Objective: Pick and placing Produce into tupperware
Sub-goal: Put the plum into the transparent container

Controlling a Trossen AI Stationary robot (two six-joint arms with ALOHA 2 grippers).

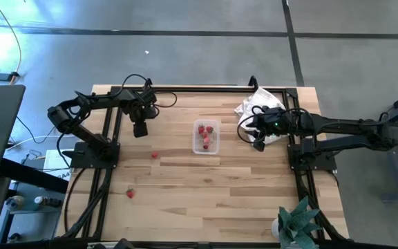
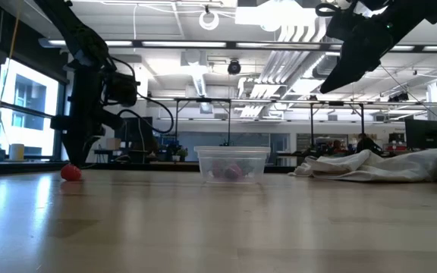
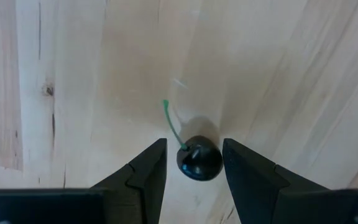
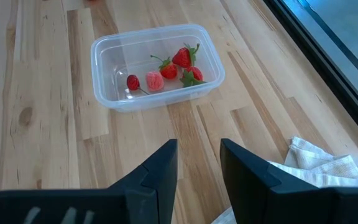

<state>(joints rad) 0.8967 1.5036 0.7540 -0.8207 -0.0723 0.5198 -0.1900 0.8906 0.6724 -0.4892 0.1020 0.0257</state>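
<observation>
- Wooden table is carrying the whole scene, its pale planks filling the foreground of the low view.
- Left gripper is hanging over the table's left half, its fingers parted and standing either side of a dark cherry with a green stem, not yet closed on it.
- Right gripper is hovering near the right edge beside a crumpled white cloth, its fingers standing apart with nothing between them.
- Tupperware is sitting near the table's centre, between the two arms, holding five red pieces of produce.
- Two loose strawberries are lying outside it on the left half: one near the left gripper, another well apart toward the front edge.
</observation>
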